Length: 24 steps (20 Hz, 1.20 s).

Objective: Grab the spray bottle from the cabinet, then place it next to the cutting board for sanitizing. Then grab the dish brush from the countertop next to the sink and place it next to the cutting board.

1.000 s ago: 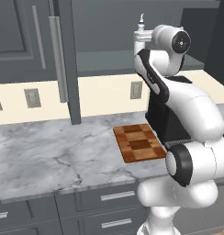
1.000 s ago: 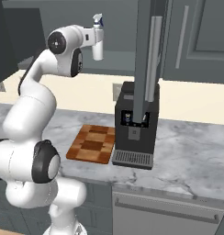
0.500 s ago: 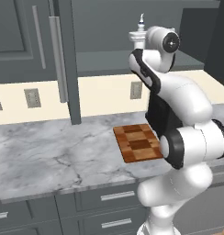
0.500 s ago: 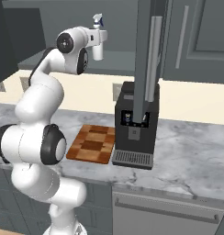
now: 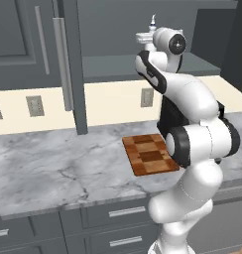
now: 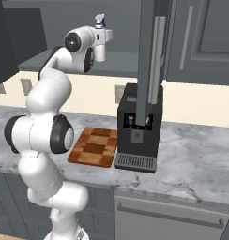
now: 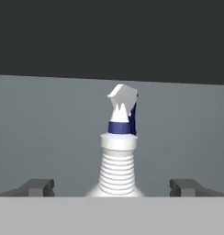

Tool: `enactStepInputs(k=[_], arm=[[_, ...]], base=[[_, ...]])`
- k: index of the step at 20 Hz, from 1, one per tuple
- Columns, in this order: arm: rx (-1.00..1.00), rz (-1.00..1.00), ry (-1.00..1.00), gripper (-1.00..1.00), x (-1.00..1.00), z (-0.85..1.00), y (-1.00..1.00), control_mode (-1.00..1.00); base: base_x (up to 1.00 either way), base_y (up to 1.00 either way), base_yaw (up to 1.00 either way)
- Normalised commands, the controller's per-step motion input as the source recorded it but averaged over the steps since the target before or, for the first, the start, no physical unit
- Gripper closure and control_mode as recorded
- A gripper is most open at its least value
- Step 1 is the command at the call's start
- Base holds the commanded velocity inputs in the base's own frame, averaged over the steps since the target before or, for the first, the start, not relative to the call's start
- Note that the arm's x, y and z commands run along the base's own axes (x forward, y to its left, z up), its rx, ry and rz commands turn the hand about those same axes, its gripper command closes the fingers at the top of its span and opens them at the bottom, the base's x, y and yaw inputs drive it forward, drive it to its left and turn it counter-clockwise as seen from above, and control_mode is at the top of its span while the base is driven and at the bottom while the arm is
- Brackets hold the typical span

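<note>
Spray bottle upright between wide-spread fingers, untouched, inside the cabinet above the cutting board.

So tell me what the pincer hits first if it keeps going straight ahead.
The spray bottle, most likely: it stands centred between the open pincer's fingertips, right ahead. How near it is, the hand view cannot settle.

Spray bottle white, blue-collared nozzle; cutting board light and reddish-brown patchwork; countertop grey-veined marble
</note>
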Motion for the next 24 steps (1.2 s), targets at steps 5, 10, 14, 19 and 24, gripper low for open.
enactStepInputs(k=[5, 10, 14, 19, 24], arm=[[0.00, 0.00, 0.00, -1.00, 0.42, -0.01, -0.06, -1.00], [0.00, 0.00, 0.00, -1.00, 0.39, -0.04, -0.03, -1.00], [0.00, 0.00, 0.00, 1.00, 0.31, -0.06, 0.00, -1.00], [0.00, 0.00, 0.00, 1.00, 0.13, -0.02, 0.00, -1.00], [0.00, 0.00, 0.07, 1.00, 0.00, 0.00, 0.04, -1.00]], base=[[0.00, 0.00, 0.00], [0.00, 0.00, 0.00], [0.00, 0.00, 0.00], [0.00, 0.00, 0.00], [0.00, 0.00, 0.00]])
